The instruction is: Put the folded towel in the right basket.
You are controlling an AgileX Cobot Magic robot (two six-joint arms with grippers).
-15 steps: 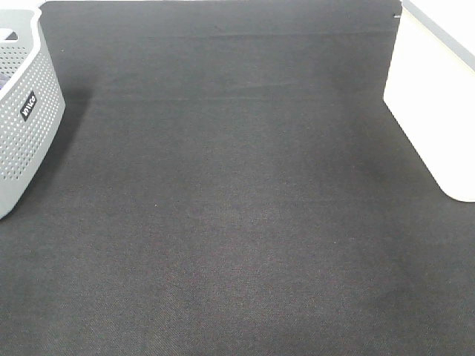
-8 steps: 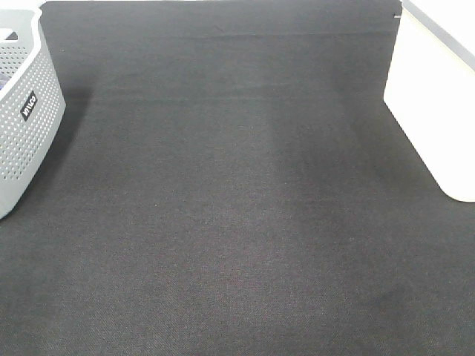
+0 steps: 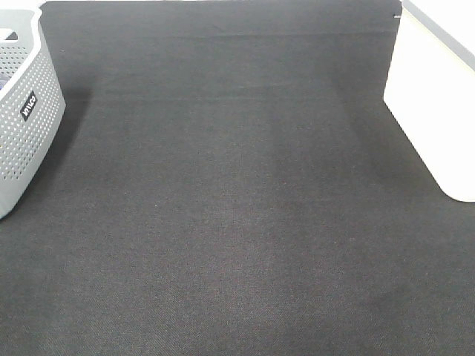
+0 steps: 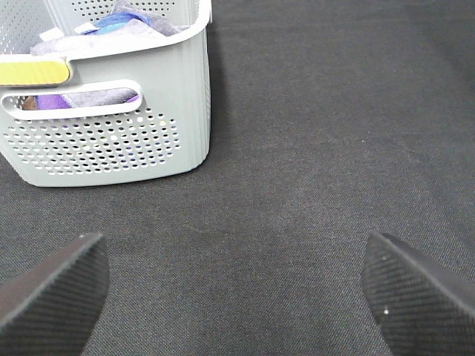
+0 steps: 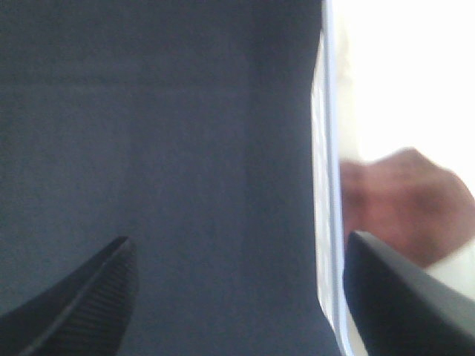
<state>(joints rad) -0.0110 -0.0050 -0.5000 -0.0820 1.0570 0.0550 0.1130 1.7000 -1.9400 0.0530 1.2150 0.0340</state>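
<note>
Reddish-brown cloth (image 5: 404,204) is the only thing we can find that might be the folded towel. It shows in the right wrist view alone, as a blurry patch beyond the white rim of the right basket (image 5: 326,185), so it looks to be already inside. It's too out of focus to say it's folded, or even for sure a towel. If that's it, our read is the job is basically done, and doing this step well just means pulling the right hand (image 5: 241,293) clear without snagging the rim, which sits just beside one fingertip. That hand is spread wide with nothing in it.

The left hand (image 4: 241,289) is also spread wide and empty, hovering over the dark surface (image 4: 334,111) near the grey perforated basket (image 4: 111,141). That basket has purple, blue and grey fabrics in it, so if the real towel were one of those, we'd need to dig it out from there instead. We can't tell from here.

On views: the overhead camera shows the dark surface (image 3: 237,185) with the grey perforated basket (image 3: 22,126) on one side and the right basket (image 3: 438,111) on the other, well apart, but no arms and nothing of what's inside either. Only the wrist cameras show contents and hands.
</note>
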